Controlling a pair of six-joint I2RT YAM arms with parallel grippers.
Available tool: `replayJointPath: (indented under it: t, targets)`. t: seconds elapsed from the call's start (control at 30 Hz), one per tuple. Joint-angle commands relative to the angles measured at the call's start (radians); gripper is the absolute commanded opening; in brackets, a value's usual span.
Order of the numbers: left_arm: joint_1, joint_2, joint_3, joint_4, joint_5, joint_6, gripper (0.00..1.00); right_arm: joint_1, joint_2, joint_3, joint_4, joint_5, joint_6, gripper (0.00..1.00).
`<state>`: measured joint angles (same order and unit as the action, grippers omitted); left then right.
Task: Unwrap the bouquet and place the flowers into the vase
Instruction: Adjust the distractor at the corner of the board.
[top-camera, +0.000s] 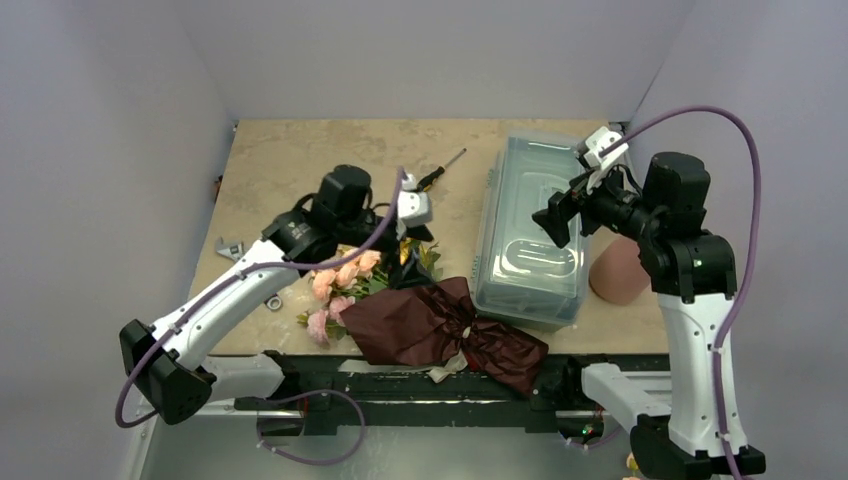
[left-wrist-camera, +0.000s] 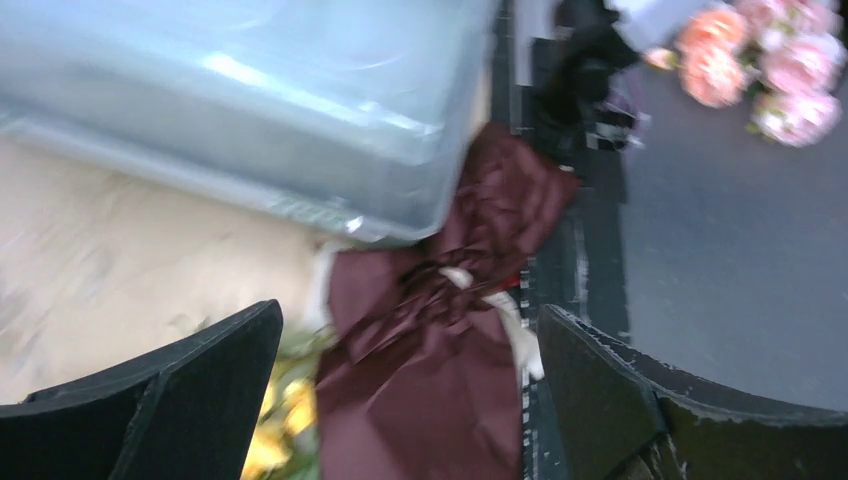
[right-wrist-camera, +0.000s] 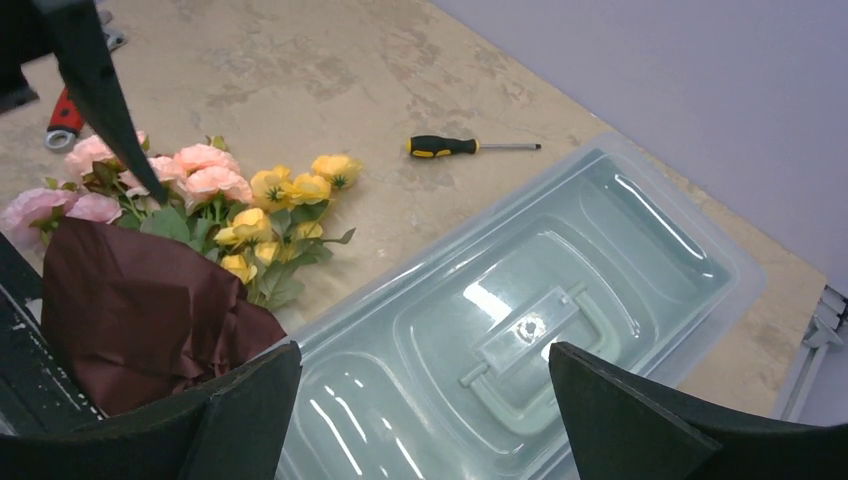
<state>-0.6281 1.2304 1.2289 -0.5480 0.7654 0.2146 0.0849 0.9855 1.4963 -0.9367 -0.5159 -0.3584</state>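
Observation:
The bouquet lies at the table's near edge, its dark red paper tied with a cream ribbon. Pink, yellow and orange flowers spill out to the left of the paper, and their heads rest on the tabletop. My left gripper hangs open short of the tied neck, holding nothing; in the top view it sits over the blooms. My right gripper is open above the box lid, also seen from above. The salmon-pink vase stands at the right, partly hidden by the right arm.
A clear greenish plastic box with a handle lies between bouquet and vase. A screwdriver lies to the left of it, a wrench at the left edge. More pink flowers show on the grey floor past the table edge.

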Motion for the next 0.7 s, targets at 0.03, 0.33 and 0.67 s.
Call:
replayJointPath:
  t: [0.03, 0.33, 0.67]
  targets:
    - [-0.249, 0.001, -0.076, 0.237, 0.009, -0.029, 1.0, 0.001, -0.037, -0.038, 0.027, 0.005, 0.068, 0.98]
    - [-0.598, 0.065, -0.123, 0.262, -0.085, 0.206, 1.0, -0.007, -0.06, -0.055, 0.036, 0.051, 0.069, 0.98]
    - [-0.63, 0.214, -0.23, 0.664, -0.202, 0.051, 1.0, -0.044, -0.103, -0.1, 0.036, 0.041, 0.088, 0.98]
